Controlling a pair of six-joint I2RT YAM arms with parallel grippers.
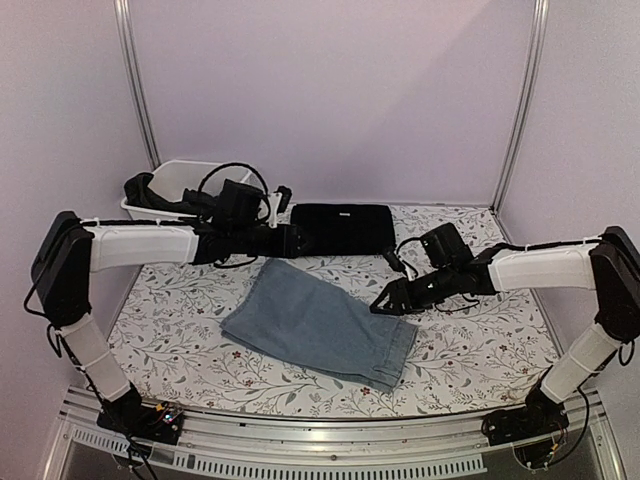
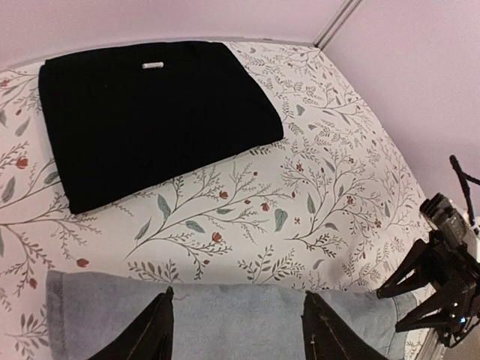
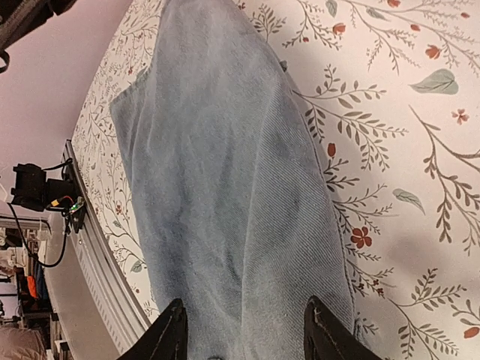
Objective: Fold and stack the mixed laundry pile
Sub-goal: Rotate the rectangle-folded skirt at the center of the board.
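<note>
Floral tablecloth (image 1: 480, 350) is carrying the folded denim jeans (image 1: 315, 325) at its middle, the left gripper (image 1: 293, 240) hovering spread-fingered over their far edge, a folded black garment (image 1: 343, 228) lying beyond (probably the stack's base), the right gripper (image 1: 380, 302) hanging equally unclenched over their right edge, seemingly readying a lift.

Jeans (image 1: 320, 330) were faded matt denim with a ribbed weave. Black cloth (image 1: 342, 228) looked matt and soft. Bin (image 1: 180, 182) was smooth white plastic.
</note>
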